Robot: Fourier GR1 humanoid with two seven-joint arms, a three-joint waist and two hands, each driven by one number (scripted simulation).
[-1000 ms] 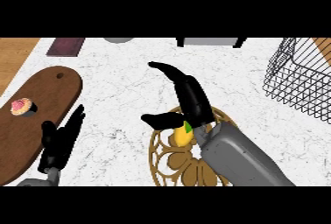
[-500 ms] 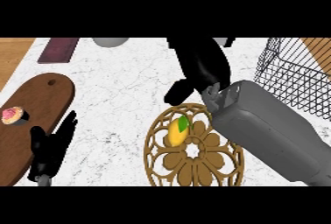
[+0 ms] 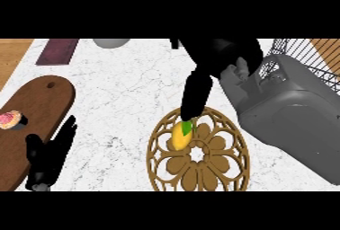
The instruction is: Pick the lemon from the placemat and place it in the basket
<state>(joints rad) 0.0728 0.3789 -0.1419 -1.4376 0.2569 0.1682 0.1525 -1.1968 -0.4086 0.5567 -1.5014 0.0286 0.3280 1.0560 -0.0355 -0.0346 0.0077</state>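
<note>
Marble counter (image 3: 126, 90): oval lemon (image 3: 181, 136) (on filigree placemat (image 3: 219, 168)).

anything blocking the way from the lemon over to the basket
No separate object visible. The lemon lies on the placemat, and the basket is at the upper right. Only the robot's own right hand and forearm fill the counter between them.

Right hand (image 3: 206, 67) above placemat (image 3: 199, 157), straight fingers above lemon (image 3: 181, 136); basket (image 3: 302, 56) at right; left hand (image 3: 46, 155) open on worktop (image 3: 126, 90)
</note>
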